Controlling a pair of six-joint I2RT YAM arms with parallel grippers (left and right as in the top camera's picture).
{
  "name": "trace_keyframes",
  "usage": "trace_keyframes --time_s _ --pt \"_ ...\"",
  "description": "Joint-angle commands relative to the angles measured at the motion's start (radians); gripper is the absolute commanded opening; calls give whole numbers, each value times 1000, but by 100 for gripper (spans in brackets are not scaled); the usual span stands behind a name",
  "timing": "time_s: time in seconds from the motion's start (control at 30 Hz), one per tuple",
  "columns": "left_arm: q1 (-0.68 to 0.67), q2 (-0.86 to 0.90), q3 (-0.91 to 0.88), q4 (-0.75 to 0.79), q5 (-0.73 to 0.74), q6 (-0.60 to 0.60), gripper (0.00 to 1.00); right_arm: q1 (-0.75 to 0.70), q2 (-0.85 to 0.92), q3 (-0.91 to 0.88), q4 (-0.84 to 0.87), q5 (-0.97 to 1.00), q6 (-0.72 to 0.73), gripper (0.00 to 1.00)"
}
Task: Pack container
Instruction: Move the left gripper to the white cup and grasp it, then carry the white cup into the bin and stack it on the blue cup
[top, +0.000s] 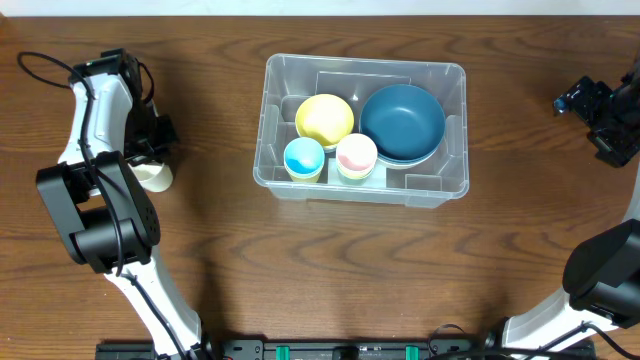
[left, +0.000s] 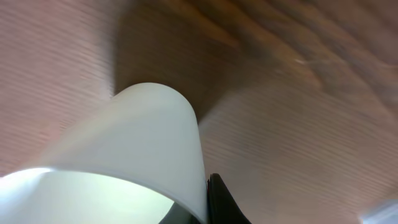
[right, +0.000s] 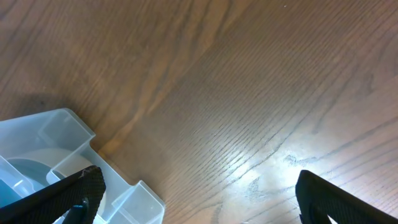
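Left of the container, nearer you: a white cup (top: 153, 178) is held upright, well apart from the bin, over the wooden table (top: 300, 270).
Left gripper (top: 150, 160): you have it clamped on that white cup. From the wrist the cup wall fills the lower left of the view, with one dark finger (left: 219, 199) against it. You cannot tell whether the cup touches the table.
Container (top: 365, 62): the clear bin sits mid-table between your two arms, touched by neither.
Near row inside the container: a blue-lined cup (top: 304, 158) and a pink-lined cup (top: 356, 155) stand upright, just beside each other.
Far row inside the container: a yellow bowl (top: 324, 118) sits left and a larger blue bowl (top: 402, 122) right, side by side.
Right gripper (top: 594, 120): right of the container and well apart, your jaws stand wide with nothing between them. Its wrist view catches a corner of the bin.
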Motion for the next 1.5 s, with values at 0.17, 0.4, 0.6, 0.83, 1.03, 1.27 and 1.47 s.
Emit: trace_keyframes --time_s 0.17,0.4,0.6,0.83,1.03,1.27,1.47 --pt "-61 -245 88 3 178 -7 6 -1 -7 -2 -1 2 10 99" --pt "-260 -491 88 61 198 35 6 -2 -7 -2 0 2 10 99" --pt "-484 -568 87 85 149 68 6 -2 -7 -2 -1 2 10 99" --pt "-648 -515 44 86 40 67 6 -2 -7 -2 -1 2 10 99" --pt "-684 -405 37 82 40 47 6 -2 -7 -2 -1 2 10 99" --pt "-711 -331 37 38 50 18 5 -2 -7 -2 -1 2 10 99" --pt "-742 -326 37 26 47 18 6 -2 -7 -2 -1 2 10 99"
